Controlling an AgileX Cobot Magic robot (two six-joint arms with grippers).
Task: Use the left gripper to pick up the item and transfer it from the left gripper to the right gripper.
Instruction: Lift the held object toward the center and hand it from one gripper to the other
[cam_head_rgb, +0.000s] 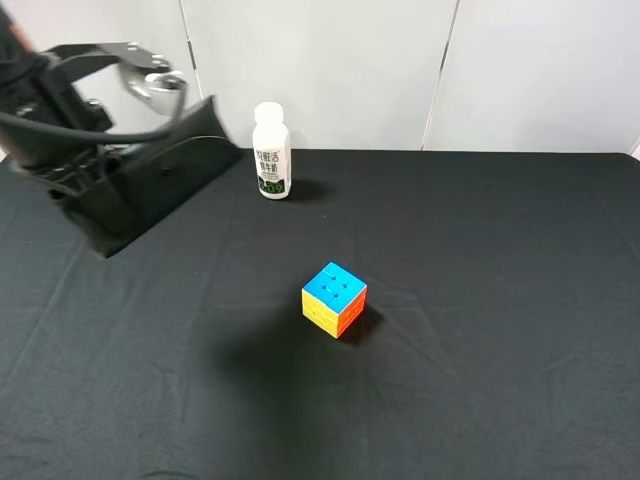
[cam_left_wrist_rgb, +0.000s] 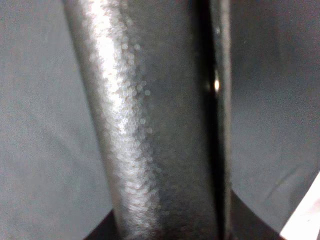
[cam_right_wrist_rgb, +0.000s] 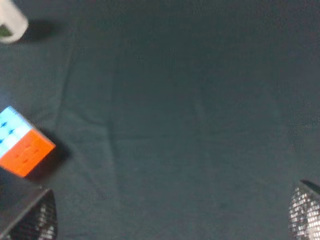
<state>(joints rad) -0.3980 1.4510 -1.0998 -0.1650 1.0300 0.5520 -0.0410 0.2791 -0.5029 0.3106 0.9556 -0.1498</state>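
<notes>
Blurred pouch (cam_left_wrist_rgb: 150, 125), both ends beyond the left wrist view's edges.

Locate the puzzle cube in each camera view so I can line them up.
Exterior high: cube near the middle of the black cloth, nearer the camera than the white bottle and to its right.
Left wrist: not in it; the pouch fills the view.
Right wrist: cube cut off by the frame edge, orange and blue faces showing.
Shared landmark: the white bottle, in a corner of the right wrist view.
</notes>
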